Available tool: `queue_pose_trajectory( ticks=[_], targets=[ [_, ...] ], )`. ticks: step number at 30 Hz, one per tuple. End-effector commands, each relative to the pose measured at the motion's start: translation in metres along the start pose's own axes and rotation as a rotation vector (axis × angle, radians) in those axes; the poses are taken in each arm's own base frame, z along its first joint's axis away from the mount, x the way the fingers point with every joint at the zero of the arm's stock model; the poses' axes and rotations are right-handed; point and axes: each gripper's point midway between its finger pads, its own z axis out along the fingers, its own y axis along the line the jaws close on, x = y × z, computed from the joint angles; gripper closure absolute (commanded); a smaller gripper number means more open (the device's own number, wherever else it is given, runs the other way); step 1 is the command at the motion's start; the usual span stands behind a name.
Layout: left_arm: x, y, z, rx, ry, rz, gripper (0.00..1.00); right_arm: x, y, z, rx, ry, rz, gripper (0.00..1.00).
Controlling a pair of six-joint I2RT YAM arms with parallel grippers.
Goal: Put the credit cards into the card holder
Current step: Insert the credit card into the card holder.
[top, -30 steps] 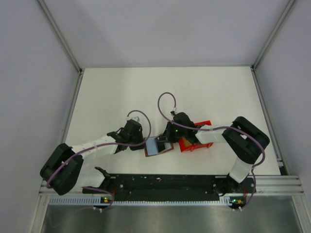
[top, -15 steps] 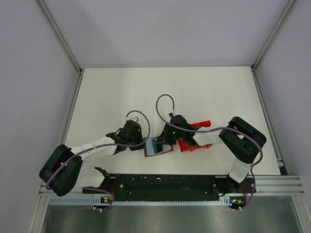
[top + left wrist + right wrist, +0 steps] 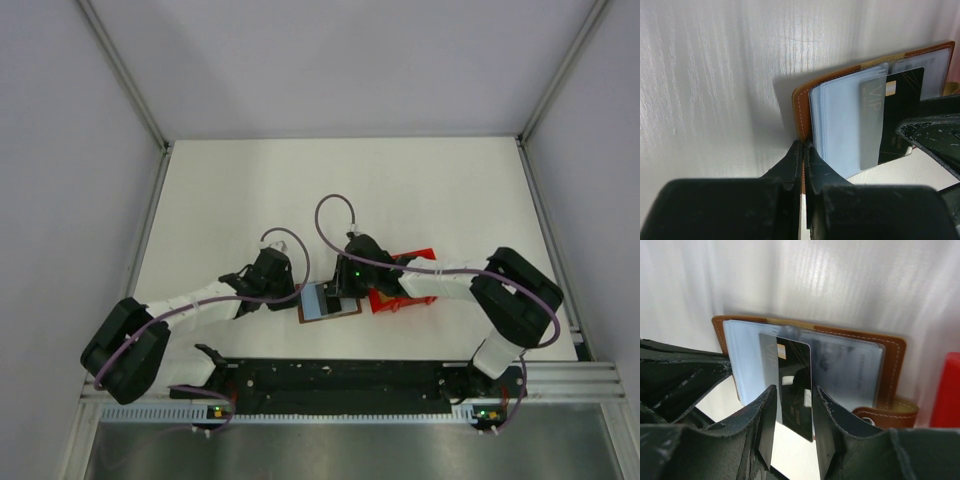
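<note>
The brown card holder (image 3: 328, 302) lies open on the table with its light blue clear sleeves up. My left gripper (image 3: 804, 146) is shut on its near brown edge (image 3: 801, 107). A black credit card (image 3: 795, 372) marked VIP sits partly inside a sleeve, its near end sticking out. My right gripper (image 3: 794, 390) is open around that end, with a gap showing on each side of the card. The left wrist view shows the same black card (image 3: 902, 112) and a right finger (image 3: 935, 137) beside it. I see no other credit cards.
A small red box (image 3: 402, 290) stands just right of the card holder, under the right arm, and its edge (image 3: 950, 390) shows in the right wrist view. White table (image 3: 340, 190) stretches behind, with walls on three sides.
The right gripper's jaws have opened off the black card, after sliding a little to the left with it over the card holder. The left gripper has kept its hold.
</note>
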Motion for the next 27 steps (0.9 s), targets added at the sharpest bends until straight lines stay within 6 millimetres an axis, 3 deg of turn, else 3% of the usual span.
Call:
queue_pose_trajectory(
  ticks=[1, 17, 27],
  targets=[
    [0.007, 0.020, 0.000, -0.067, 0.009, 0.016, 1.00, -0.004, -0.011, -0.013, 0.092, -0.013, -0.070, 0.65],
    [0.006, 0.008, 0.000, -0.016, 0.021, 0.026, 1.00, 0.012, 0.032, 0.005, -0.072, 0.073, -0.108, 0.71],
    [0.006, 0.005, 0.000, -0.001, 0.021, 0.033, 1.00, 0.006, 0.056, 0.010, -0.152, 0.072, -0.157, 0.73]
  ],
)
